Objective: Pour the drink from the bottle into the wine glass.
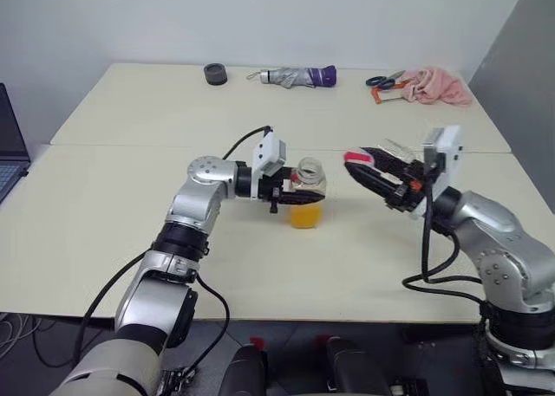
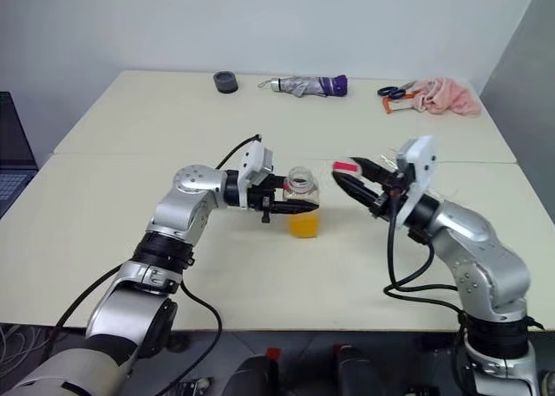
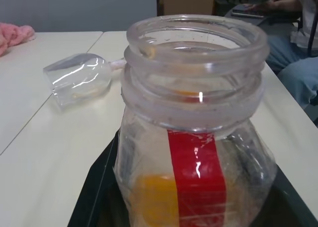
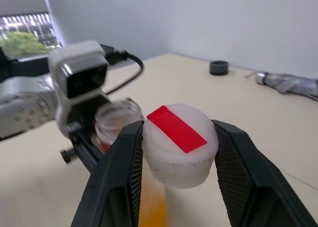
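One uncapped bottle [image 1: 307,194] holding orange drink [image 1: 305,216], left pincer [image 1: 290,188] gripping it, right pincer [image 4: 178,155] clasping one cap [image 4: 180,143], one wine glass [image 3: 79,79] lying sideways on the worktop [image 1: 130,223].

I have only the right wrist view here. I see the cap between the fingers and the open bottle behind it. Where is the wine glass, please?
Observer: The wine glass is not upright. It lies on its side on the table, beyond the right gripper that holds the cap.
Operator: And the bottle, is it tilted?
Observer: No. The head view shows the bottle upright in the left gripper, with the orange drink in its lower part.
Operator: Is anything else near the glass?
Observer: Not close. Scissors and a pink cloth lie at the far right corner.
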Action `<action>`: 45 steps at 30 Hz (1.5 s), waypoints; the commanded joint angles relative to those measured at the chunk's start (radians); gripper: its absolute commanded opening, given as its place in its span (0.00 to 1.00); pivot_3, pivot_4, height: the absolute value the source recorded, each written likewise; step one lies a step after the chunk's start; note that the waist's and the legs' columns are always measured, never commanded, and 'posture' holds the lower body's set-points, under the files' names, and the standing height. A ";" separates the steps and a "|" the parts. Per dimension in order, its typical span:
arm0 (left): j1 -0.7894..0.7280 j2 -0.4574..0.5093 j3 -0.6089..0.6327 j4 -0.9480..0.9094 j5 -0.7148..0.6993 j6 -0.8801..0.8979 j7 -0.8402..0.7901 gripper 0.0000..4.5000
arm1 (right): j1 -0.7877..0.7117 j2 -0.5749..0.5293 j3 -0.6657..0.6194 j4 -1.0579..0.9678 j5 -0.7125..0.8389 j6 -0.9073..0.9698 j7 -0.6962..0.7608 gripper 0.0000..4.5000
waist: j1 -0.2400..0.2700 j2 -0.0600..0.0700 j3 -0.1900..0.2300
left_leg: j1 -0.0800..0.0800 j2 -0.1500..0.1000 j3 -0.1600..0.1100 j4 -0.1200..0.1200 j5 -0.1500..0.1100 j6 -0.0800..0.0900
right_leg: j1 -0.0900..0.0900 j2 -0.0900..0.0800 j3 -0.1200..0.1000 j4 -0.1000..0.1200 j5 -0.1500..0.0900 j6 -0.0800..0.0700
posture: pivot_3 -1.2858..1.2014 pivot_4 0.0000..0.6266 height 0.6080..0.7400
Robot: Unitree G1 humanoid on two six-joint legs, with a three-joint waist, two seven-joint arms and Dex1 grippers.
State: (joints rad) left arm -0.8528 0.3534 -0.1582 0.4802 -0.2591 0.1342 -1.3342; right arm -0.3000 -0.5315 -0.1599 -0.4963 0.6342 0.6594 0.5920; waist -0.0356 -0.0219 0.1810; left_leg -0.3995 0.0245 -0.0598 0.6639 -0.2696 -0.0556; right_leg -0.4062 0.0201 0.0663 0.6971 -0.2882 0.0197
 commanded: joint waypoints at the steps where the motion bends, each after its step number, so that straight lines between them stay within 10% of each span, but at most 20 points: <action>1: -0.005 0.012 0.039 -0.040 -0.029 0.007 0.015 0.40 | 0.157 -0.057 -0.032 -0.008 -0.109 -0.075 0.001 0.39 | 0.005 0.000 0.000 | 0.000 0.000 0.000 0.000 0.000 0.000 | 0.000 0.000 0.000 0.000 0.000 0.000 | 0.52 0.24 1.00; 10: 0.019 0.044 0.069 -0.056 -0.033 0.021 0.038 0.40 | 0.345 0.018 -0.030 0.259 -0.315 -0.273 -0.111 0.39 | -0.001 0.000 0.000 | 0.002 0.001 0.003 0.000 0.000 0.000 | 0.000 0.001 0.004 0.001 0.000 0.000 | 0.52 0.24 1.00; 18: 0.035 0.076 0.091 -0.068 -0.028 0.032 0.079 0.40 | 0.316 0.037 -0.131 0.217 -0.080 -0.171 -0.018 0.99 | 0.000 0.000 0.000 | 0.002 0.001 0.003 0.000 0.000 0.000 | 0.000 0.002 0.004 0.001 0.000 0.000 | 0.52 0.24 1.00; 31: 0.120 0.140 0.286 -0.074 -0.013 0.048 0.431 0.40 | 0.206 -0.170 0.013 0.037 -0.085 -0.108 0.133 1.00 | 0.002 0.000 0.000 | 0.002 0.002 0.003 0.001 0.000 0.000 | 0.000 0.002 0.003 0.001 0.000 0.000 | 0.52 0.24 1.00; 45: 0.117 0.180 0.440 0.078 0.028 -0.011 0.833 0.40 | -0.303 0.191 0.431 0.253 -0.296 -0.087 0.027 1.00 | 0.010 -0.002 0.000 | -0.001 0.001 -0.002 0.002 0.000 -0.001 | 0.000 -0.007 -0.002 0.000 0.001 0.000 | 0.52 0.24 1.00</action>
State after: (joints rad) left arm -0.7126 0.5242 0.2574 0.5711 -0.2339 0.1607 -0.5301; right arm -0.5848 -0.3405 0.2713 -0.2450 0.3610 0.5838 0.6344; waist -0.0252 -0.0242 0.1808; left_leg -0.4012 0.0250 -0.0620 0.6661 -0.2692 -0.0564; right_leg -0.4067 0.0122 0.0637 0.6973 -0.2872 0.0199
